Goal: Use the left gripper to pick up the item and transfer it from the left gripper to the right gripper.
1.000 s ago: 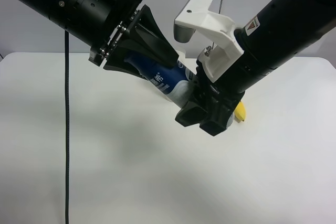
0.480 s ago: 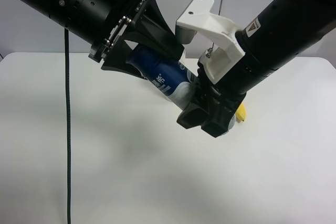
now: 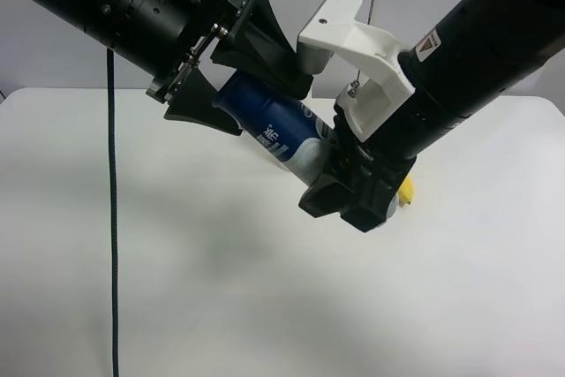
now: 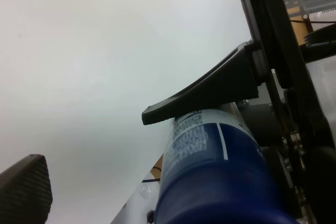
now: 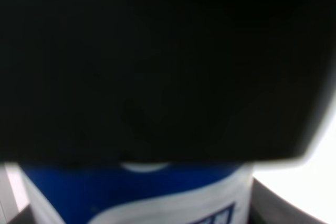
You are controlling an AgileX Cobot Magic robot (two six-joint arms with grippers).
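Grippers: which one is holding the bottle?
The right gripper, with the white bracket, shut on the bottle; the all-black left gripper stands open.

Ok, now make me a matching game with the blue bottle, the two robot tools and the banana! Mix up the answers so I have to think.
Things:
1. bottle
2. left tool
3. right tool
4. banana

States:
A. yellow tip peeking out behind an arm
B. open, with one finger on each side of the blue end
C. up in the air, tilted
D. clamped on the white end

Pairs: 1-C, 2-B, 3-D, 4-A
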